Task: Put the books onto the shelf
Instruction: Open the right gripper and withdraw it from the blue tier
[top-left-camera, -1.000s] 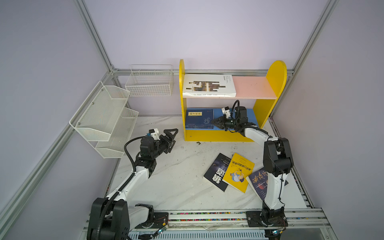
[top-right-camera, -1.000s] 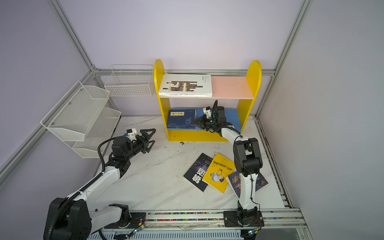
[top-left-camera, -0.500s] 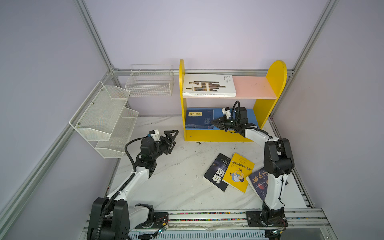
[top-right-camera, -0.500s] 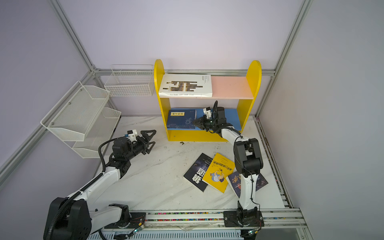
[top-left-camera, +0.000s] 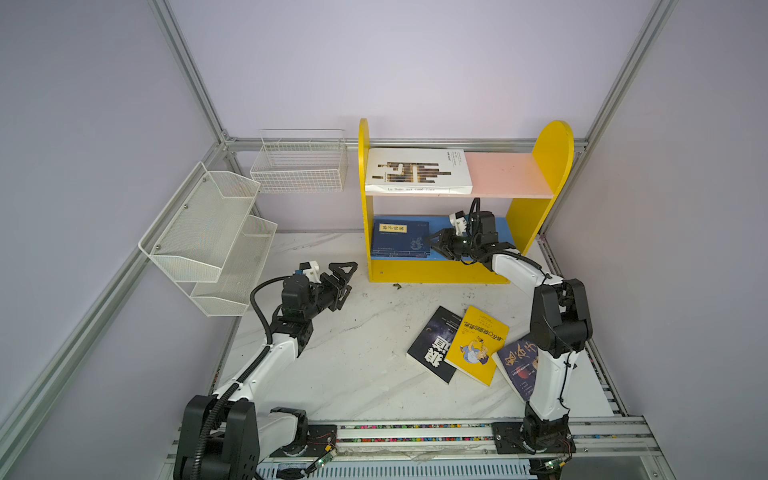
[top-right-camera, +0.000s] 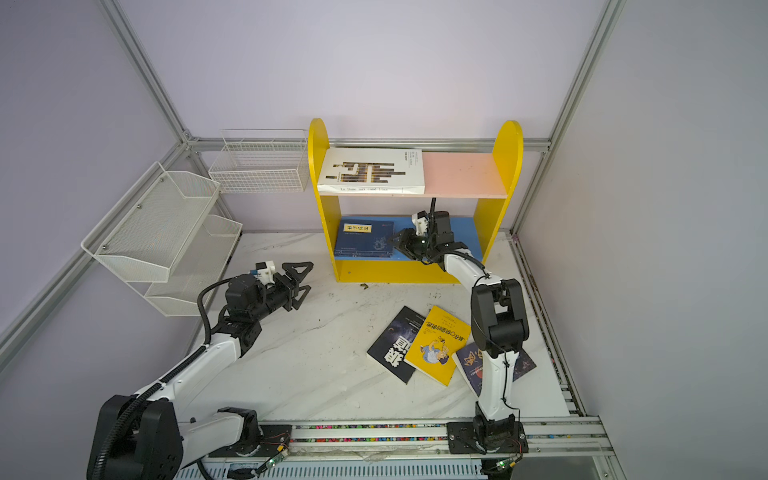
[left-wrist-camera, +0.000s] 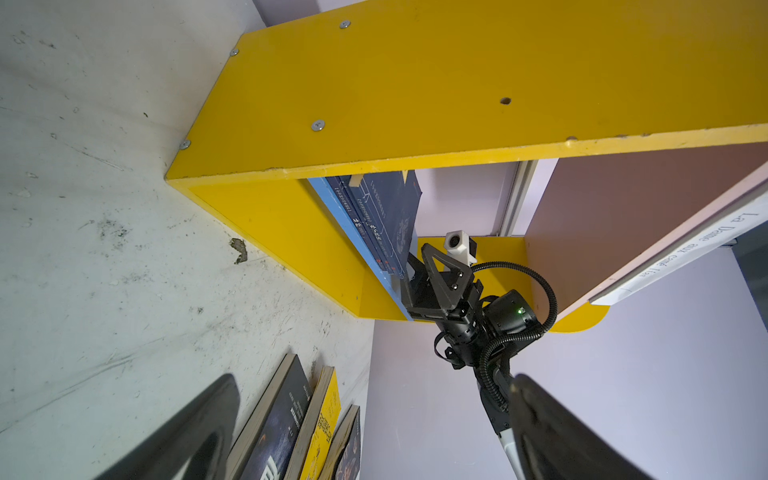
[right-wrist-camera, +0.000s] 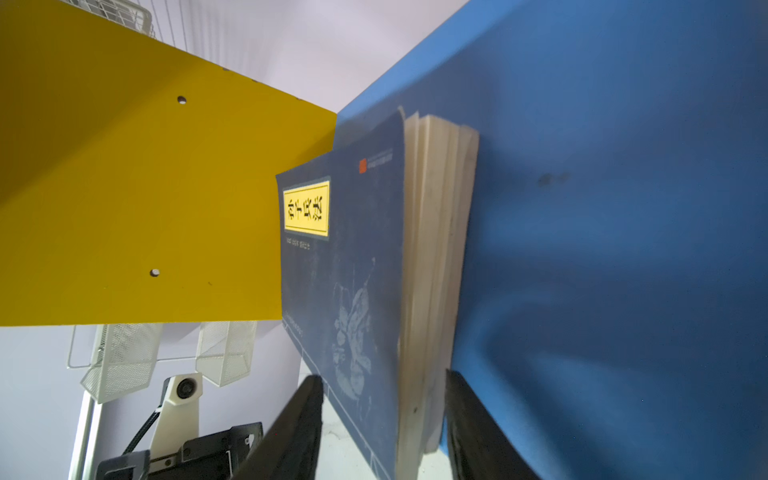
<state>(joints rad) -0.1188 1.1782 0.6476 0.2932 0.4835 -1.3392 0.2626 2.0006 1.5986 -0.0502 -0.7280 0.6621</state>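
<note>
- The shelf (top-left-camera: 436, 272) stands at the back of the marble table (top-left-camera: 353, 353) in both top views. The large white book (top-left-camera: 417, 172) lies flat on the left part of its pink upper board (top-left-camera: 503, 174).
- A stack of navy books (top-left-camera: 399, 237), with a yellow title label on the top cover, lies flat at the left end of the blue lower board (top-left-camera: 507, 228), close to the yellow side panel.
- The right gripper (top-left-camera: 432, 245) reaches into the lower tier. In the right wrist view its jaws stand apart astride the stack's near edge, with a slim gap beside one of its fingers (right-wrist-camera: 299, 424); they clamp nothing.
- The left gripper (top-left-camera: 351, 277) hovers above the table near the shelf's left front corner, jaws spread wide and empty.
- Three books lie on the table in front of the shelf: a black book (top-left-camera: 432, 345), a yellow cartoon book (top-left-camera: 476, 347) overlapping its edge, and a dark-blue book (top-left-camera: 517, 361) partly hidden behind the right arm.
- A white mesh rack (top-left-camera: 208, 232) hangs on the left wall, and a wire basket (top-left-camera: 299, 166) hangs on the back wall just beside the shelf.
</note>
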